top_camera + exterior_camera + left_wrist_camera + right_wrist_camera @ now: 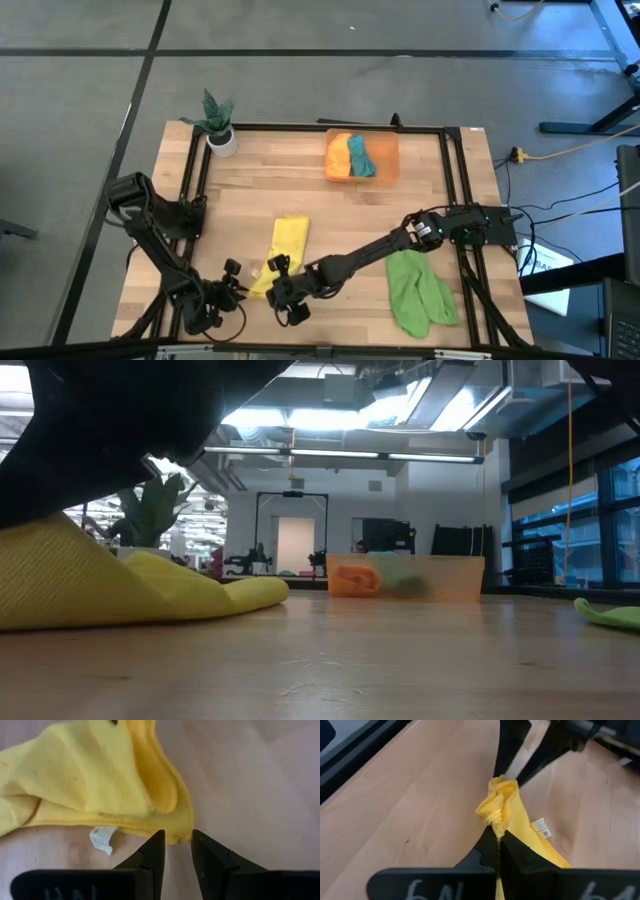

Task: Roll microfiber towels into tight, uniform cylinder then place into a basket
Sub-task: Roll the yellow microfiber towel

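A yellow microfiber towel [288, 245] lies loosely folded on the wooden table near its front edge, with its near end raised. My right gripper [274, 278] reaches across from the right and is shut on that raised end. My left gripper [177, 840] is open just to the left of it. The towel's hemmed corner [181, 834] sits right at the gap between its fingertips; I cannot tell whether they touch it. A light green towel [418, 290] lies crumpled at the front right. The orange basket [388, 150] at the far edge holds an orange and a teal towel. My right gripper pinches a bunched, folded corner of the yellow towel [498, 812] between its two fingers, several layers together. The fingers slant down from the table's right side. That end is lifted off the table and puckers above the fingertips, while the rest of the towel [200, 592] lies slack on the wood.
A white pot with a green plant [220, 128] stands at the far left corner. A black frame rail [330, 128] runs along the table's far and side edges. Bare wood lies between the yellow towel and the basket.
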Controlling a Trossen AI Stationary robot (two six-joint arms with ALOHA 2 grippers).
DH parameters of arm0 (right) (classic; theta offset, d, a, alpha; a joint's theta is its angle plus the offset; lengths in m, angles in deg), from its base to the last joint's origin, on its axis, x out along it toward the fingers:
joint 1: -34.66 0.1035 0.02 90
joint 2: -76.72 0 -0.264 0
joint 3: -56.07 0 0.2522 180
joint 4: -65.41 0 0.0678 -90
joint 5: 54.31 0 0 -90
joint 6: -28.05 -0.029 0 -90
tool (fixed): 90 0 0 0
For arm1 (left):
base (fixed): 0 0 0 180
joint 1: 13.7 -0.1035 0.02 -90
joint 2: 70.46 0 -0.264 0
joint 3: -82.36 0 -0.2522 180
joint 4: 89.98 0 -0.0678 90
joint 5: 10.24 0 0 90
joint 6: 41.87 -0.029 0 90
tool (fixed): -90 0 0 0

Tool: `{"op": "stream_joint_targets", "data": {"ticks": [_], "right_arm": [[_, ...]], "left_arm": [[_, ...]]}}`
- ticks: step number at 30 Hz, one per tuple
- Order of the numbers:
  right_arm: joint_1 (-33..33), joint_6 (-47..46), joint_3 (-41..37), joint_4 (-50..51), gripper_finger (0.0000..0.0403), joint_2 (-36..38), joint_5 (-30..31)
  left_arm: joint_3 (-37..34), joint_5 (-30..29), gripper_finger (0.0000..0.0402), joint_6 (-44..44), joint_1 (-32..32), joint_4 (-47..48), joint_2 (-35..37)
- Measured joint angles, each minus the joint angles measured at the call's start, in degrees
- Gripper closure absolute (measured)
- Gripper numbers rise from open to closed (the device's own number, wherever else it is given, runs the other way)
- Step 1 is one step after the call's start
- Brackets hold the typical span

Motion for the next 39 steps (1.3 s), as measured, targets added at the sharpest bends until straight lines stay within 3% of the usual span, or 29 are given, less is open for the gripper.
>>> {"op": "stream_joint_targets", "data": {"ticks": [22, 29, 32, 39], "right_arm": [[0.0, 0.0, 0.0, -0.6, 0.0400, 0.0, 0.0], [0.6, -4.2, 0.0, 1.0, 0.0400, 0.0, -0.4], [0.8, -8.1, 0.0, 3.2, 0.0400, 0.0, -1.8], [1.1, -20.2, 0.0, 5.5, 0.0400, 0.0, -4.4]], "left_arm": [[0.2, -5.0, 0.0321, 1.3, -2.8, -8.0, -7.3], [0.2, -2.2, 0.0393, 1.5, -3.0, -6.5, -4.7], [1.4, -1.5, 0.0397, 1.5, -3.2, -2.6, -3.2], [8.0, 6.6, 0.0401, 4.2, -7.2, 6.1, -1.9]]}}
